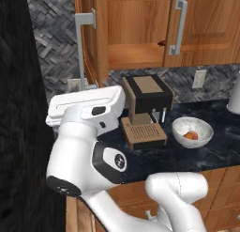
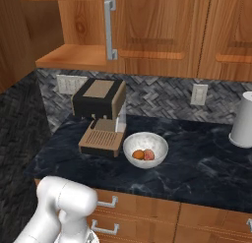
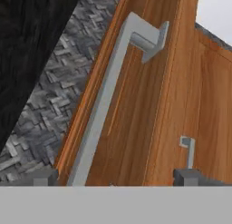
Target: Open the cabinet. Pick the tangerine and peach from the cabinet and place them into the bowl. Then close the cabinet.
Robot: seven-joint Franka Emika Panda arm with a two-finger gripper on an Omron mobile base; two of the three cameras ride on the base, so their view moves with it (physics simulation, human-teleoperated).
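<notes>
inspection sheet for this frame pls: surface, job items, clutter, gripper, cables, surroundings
surface: dark marble counter, bare to the right of the bowl.
job's things: cabinet left door swung open, right door shut, small reddish-brown thing on the shelf; tangerine and peach both in the bowl.
clutter: coffee machine; white jug at the right.
grippers: gripper with jaws open, by the open door's handle, holding nothing.
cables: nothing seen.
surroundings: grey tile backsplash, wall outlets, drawers below.
</notes>
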